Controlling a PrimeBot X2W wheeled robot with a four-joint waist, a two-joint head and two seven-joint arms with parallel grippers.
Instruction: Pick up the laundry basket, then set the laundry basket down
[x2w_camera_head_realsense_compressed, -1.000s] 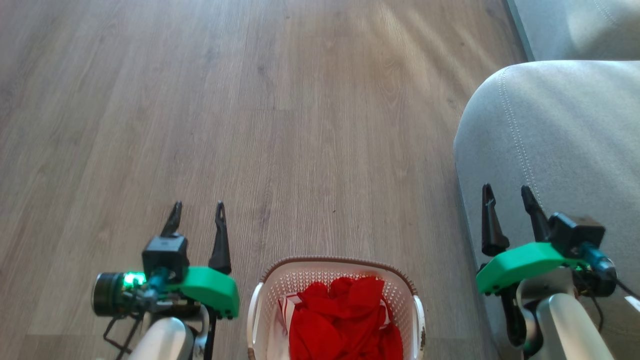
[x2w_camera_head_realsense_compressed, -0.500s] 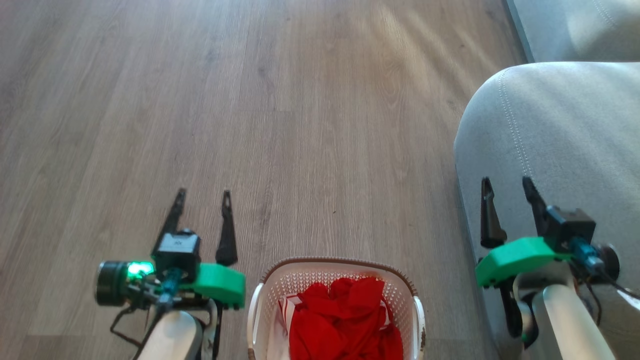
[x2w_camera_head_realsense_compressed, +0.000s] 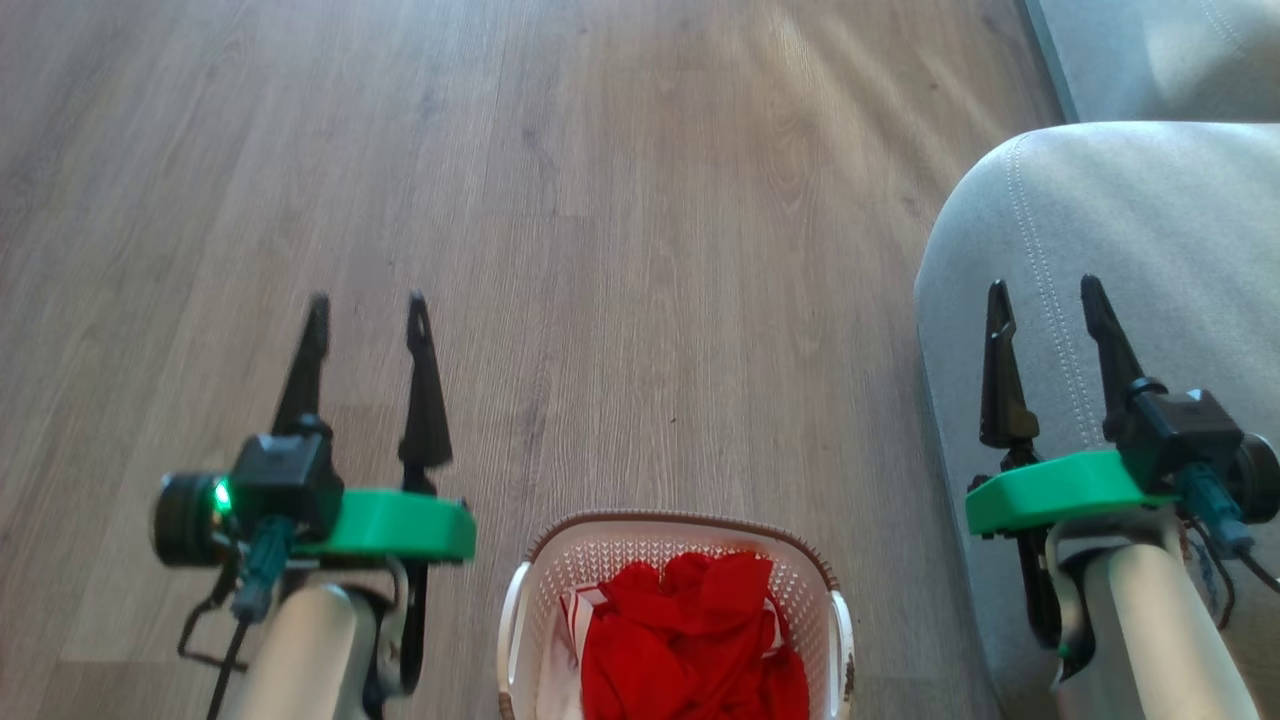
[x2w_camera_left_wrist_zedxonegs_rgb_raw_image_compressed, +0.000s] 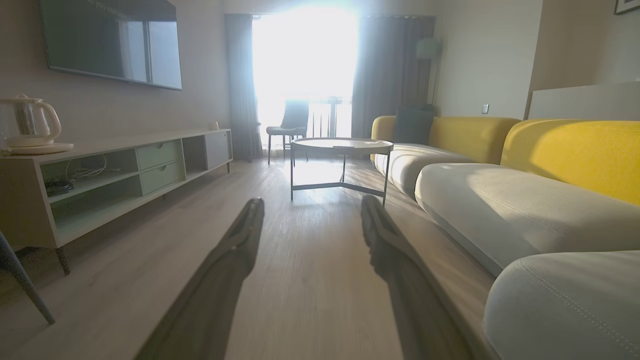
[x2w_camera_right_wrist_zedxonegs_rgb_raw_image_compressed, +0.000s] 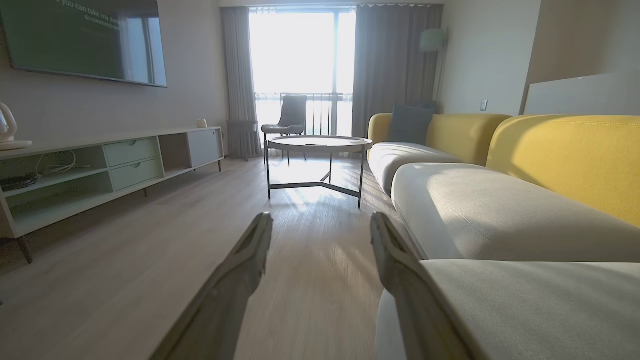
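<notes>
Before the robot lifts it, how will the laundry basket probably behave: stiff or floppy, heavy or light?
The laundry basket looks like rigid perforated plastic, so it should probably keep its shape. With red cloth inside, it is likely light. Lifted by one side handle alone, it may tilt.

bare floor (x2w_camera_head_realsense_compressed: 640, 250) ahead; sofa (x2w_camera_head_realsense_compressed: 1130, 260) blocks right side

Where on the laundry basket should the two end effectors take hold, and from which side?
Probably the two white side handles: left end effector on the left handle, right end effector on the right handle, each coming down from outside. The laundry basket stands upright between both open end effectors, handles bowing outward; red cloth fills the middle.
</notes>
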